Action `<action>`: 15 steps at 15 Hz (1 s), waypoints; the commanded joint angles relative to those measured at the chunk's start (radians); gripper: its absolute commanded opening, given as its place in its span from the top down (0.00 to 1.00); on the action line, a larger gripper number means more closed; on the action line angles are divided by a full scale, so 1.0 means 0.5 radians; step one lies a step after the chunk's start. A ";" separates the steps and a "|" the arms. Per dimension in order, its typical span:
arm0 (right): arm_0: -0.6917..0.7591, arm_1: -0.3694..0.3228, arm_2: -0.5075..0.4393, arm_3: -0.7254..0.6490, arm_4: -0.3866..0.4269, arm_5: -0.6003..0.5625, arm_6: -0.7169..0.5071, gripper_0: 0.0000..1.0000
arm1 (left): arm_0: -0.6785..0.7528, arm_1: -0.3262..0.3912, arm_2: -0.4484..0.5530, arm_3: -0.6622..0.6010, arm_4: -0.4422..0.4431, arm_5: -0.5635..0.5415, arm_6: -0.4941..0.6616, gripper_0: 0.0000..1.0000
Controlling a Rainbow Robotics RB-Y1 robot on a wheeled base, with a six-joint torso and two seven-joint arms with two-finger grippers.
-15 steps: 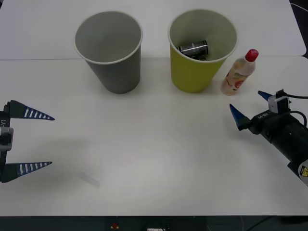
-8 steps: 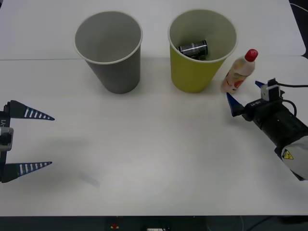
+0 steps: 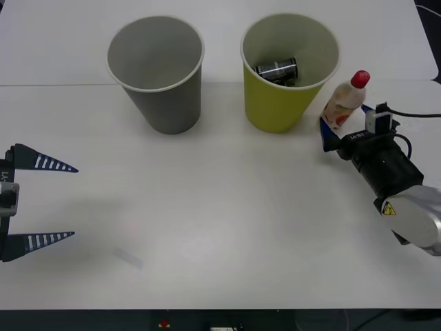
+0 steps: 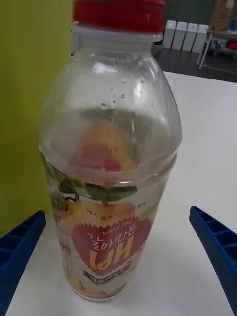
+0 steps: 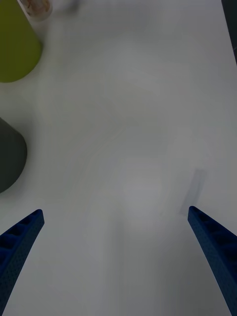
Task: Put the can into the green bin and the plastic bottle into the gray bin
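Note:
The plastic bottle (image 3: 344, 103) stands upright just right of the green bin (image 3: 274, 110), red cap on top. My right gripper (image 3: 347, 124) is open, its blue fingers on either side of the bottle's lower half and apart from it. Close up, the bottle (image 4: 111, 163) stands between the fingertips (image 4: 22, 242), with the green bin's wall (image 4: 29, 98) beside it. The can (image 3: 277, 69) lies inside the green bin. The gray bin (image 3: 169, 107) stands to the left, nothing inside. My left gripper (image 3: 52, 201) waits open at the table's left edge.
White table (image 3: 220, 221) with a seam line behind the bins. A faint smudge (image 3: 129, 257) marks the near left. From the left wrist, the green bin (image 5: 15, 49) and gray bin (image 5: 10, 158) sit off to one side of the open left gripper (image 5: 116, 212).
My right gripper has moved forward and left across the table until its open fingers flank the bottle. The left arm, bins, can and bottle have not moved.

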 commanded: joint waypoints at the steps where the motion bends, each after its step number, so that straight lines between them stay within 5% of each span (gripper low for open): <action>1: -0.060 0.073 0.000 0.086 -0.016 0.048 0.014 0.00 | 0.000 0.000 0.000 0.000 0.000 0.000 0.000 0.00; 8: -0.125 0.153 -0.003 0.187 -0.047 0.075 0.067 0.05 | 0.000 0.000 0.000 0.000 0.000 0.000 0.000 0.00; 10: -0.125 0.153 0.000 0.187 -0.040 0.079 0.061 0.84 | 0.000 0.000 0.000 0.000 0.000 0.000 0.000 0.00; 11: -0.125 0.153 0.000 0.187 -0.044 0.079 0.061 1.00 | 0.000 0.000 0.000 0.000 0.000 0.000 0.000 0.00; 15: -0.119 0.156 0.000 0.187 -0.013 0.079 0.057 1.00 | 0.000 0.000 0.000 0.000 0.000 0.000 0.000 0.00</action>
